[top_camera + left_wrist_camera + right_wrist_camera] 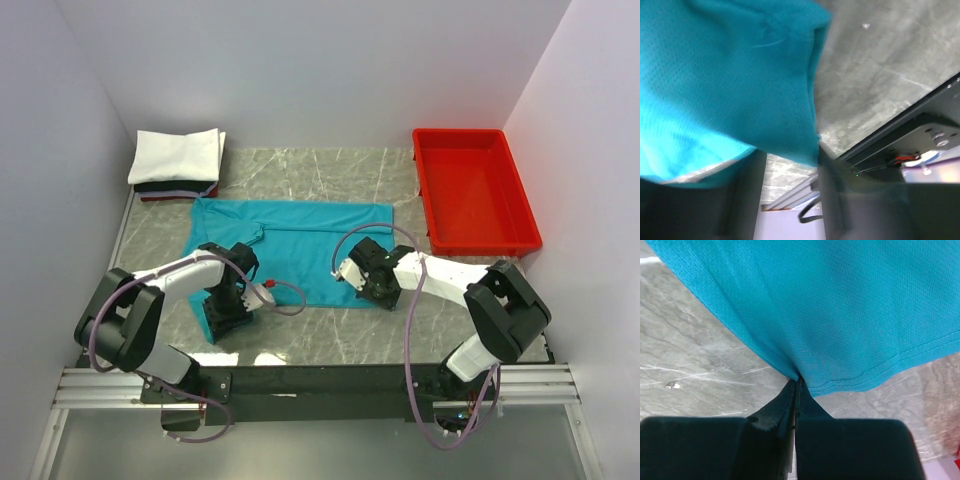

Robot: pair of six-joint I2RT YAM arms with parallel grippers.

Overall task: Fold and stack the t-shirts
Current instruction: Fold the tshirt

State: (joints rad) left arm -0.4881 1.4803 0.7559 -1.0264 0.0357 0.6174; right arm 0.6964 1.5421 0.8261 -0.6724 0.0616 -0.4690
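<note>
A teal-blue t-shirt (pixel 300 235) lies spread flat on the marble table (pixel 300 170). My right gripper (pixel 372 285) is at its near right corner. In the right wrist view that gripper (pixel 798 380) is shut on the teal t-shirt (pixel 840 305), pinching a fold just beside the stitched hem. My left gripper (pixel 228 305) sits over the near left corner. In the left wrist view its jaws (pixel 789 160) stand apart, and the teal cloth (pixel 730 85) drapes across the fingertips. A folded stack with a white t-shirt (pixel 178 155) on top and dark and red ones (pixel 170 190) below lies at the back left.
A red plastic tray (pixel 460 134) stands at the back right. The black base rail (pixel 920 130) runs along the near table edge just to the near side of the left gripper. Grey walls close in the table at left, right and back.
</note>
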